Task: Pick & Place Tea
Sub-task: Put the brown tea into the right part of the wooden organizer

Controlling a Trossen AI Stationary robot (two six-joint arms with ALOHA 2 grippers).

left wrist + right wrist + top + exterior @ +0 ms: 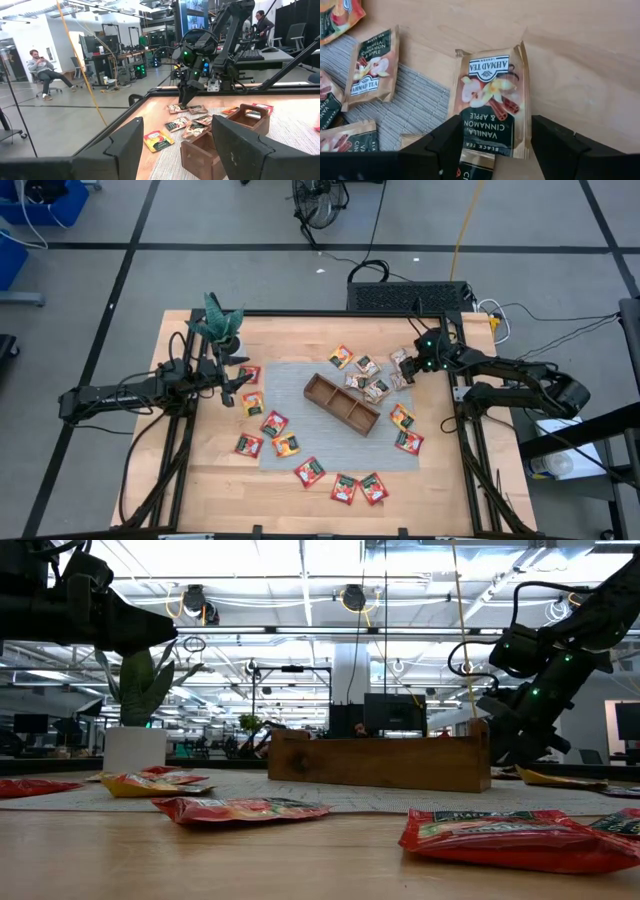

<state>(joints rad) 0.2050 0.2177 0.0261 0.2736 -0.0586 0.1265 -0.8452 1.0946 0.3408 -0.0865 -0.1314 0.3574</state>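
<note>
The right end effector (492,150) hangs low over a vanilla, cinnamon and apple tea sachet (491,104) lying flat on the table (580,60) just off the grey mat (415,100); its fingers stand wide, straddling the sachet's near end. The left end effector (240,385), wide and empty, waits near the potted plant (220,325)

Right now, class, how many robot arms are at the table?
2. The left arm reaches in from the left, left gripper open beside the potted plant; the right arm from the right, right gripper open above a tea sachet. None look hidden.
</note>
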